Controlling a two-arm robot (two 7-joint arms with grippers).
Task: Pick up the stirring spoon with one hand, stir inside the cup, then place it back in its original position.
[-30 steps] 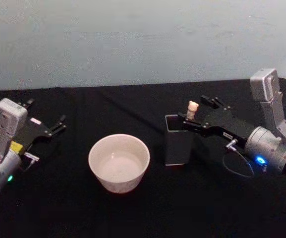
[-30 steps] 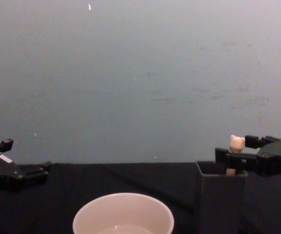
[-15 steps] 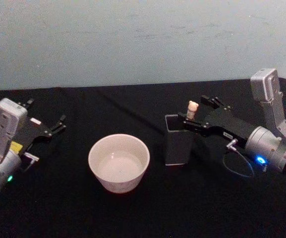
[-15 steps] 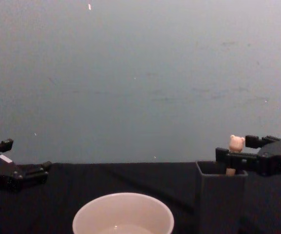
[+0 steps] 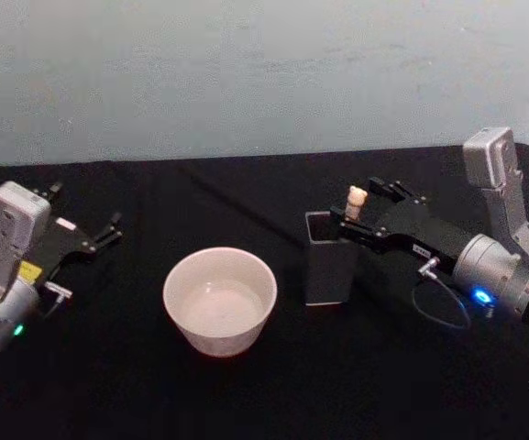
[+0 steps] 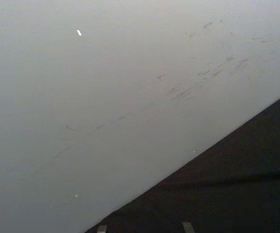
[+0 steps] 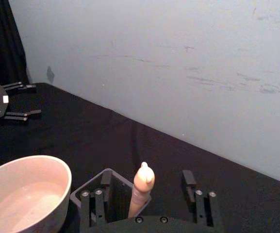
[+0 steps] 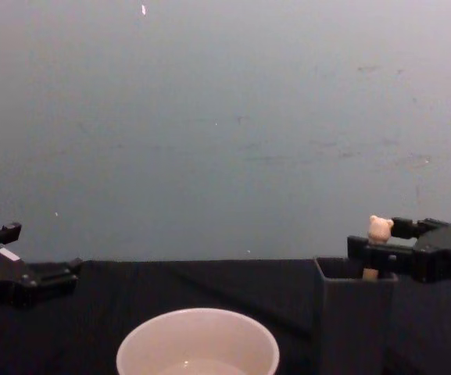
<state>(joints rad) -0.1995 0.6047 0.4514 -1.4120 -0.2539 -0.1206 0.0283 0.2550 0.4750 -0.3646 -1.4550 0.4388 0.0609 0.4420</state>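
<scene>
- The cup (image 5: 219, 301) sits lower centre in the head view, nearest the robot, apart from the other things.
- Just right of it stands the dark holder (image 5: 330, 258). The stirring spoon (image 5: 356, 200) stands in it, bear head poking above the rim.
- The right gripper (image 5: 358, 209) reaches in from the right edge at handle height. To grasp well, it should centre on the cream handle below the bear head, close gently, then lift straight up clear of the holder walls.
- Its fingers (image 7: 95, 204) are spread, flanking the handle with a gap each side and touching nothing.
- The left gripper (image 5: 85, 209) rests parked at the left edge, fingers apart and empty.
</scene>
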